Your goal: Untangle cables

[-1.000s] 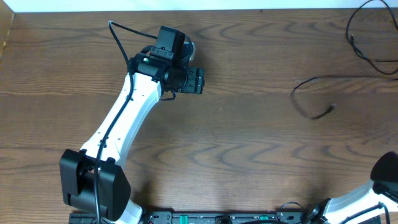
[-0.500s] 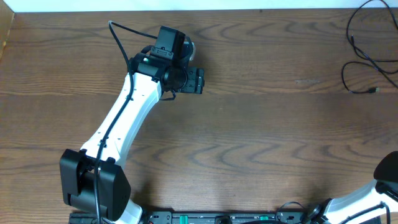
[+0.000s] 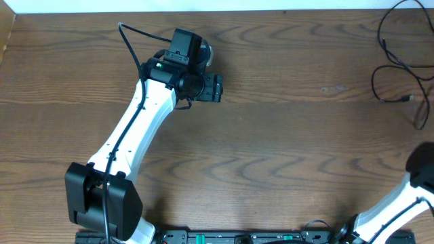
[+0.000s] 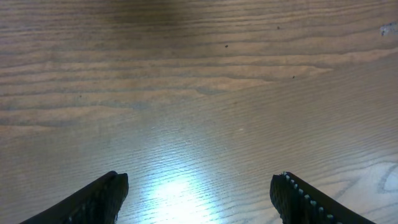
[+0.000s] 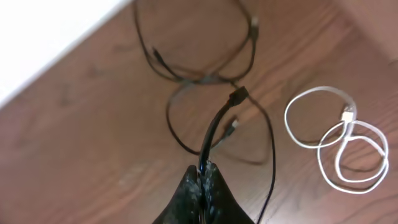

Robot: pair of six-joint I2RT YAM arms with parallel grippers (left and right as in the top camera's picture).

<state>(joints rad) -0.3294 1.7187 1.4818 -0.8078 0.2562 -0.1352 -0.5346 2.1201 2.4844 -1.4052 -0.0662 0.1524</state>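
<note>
Jaws clamped on the black cable (image 5: 214,127), right gripper (image 5: 203,174) lowers it toward the table (image 3: 271,149), apart from the white cable (image 5: 336,146); left gripper (image 4: 199,182) stands wide, empty

This looks like a robot lab, a place for testing machines. A wide brown wood worktop (image 3: 285,156) fills the overhead view. A white robot arm (image 3: 139,129) is fixed at the lower left, and a second arm (image 3: 397,210) at the lower right. A black rail (image 3: 230,238) with green bits runs along the bottom edge. A plain white strip (image 3: 203,5) shows at the top.
</note>
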